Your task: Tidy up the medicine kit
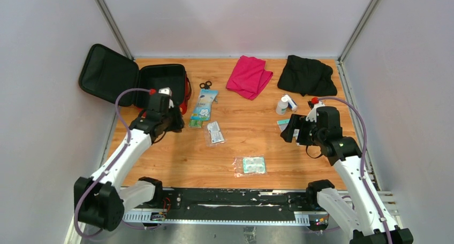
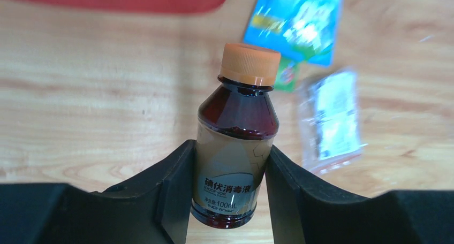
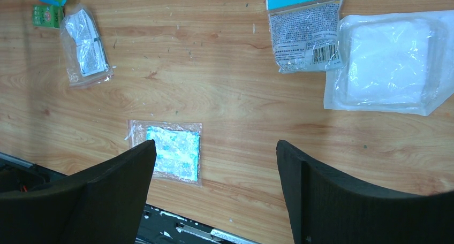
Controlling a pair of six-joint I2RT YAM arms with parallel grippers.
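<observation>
The wooden surface (image 1: 257, 142) carried everything. The medicine kit (image 1: 167, 77) sat in its far left corner, unzipped. Its black-lined tray faced up, and its lid (image 1: 107, 73) was thrown leftward and propped against the side wall. The tray looked close to square from above, so its long axis could not be settled. The hinge line ran near to far along the tray's left edge.

The left arm was clearly the nearer one, with its wrist beside the tray's near right corner. The kit lay just far and a little left of the left end effector (image 2: 229, 147), and a strip of red crossed the top of that wrist view. That end effector was clenched on a brown bottle (image 2: 238, 115), with the fingers pressing its label from both sides. The bottle's long axis ran along the fingers, and its orange cap (image 2: 250, 65) pointed far, towards the kit. The bottle's base was clear of the wood.

The right end effector (image 3: 215, 147) hung released, fingers spread wide, well apart from the kit on the right side. Below it lay a green-printed sachet (image 3: 172, 153). A blue-headed packet (image 3: 306, 32) and a clear pouch (image 3: 390, 62) lay to its right.
</observation>
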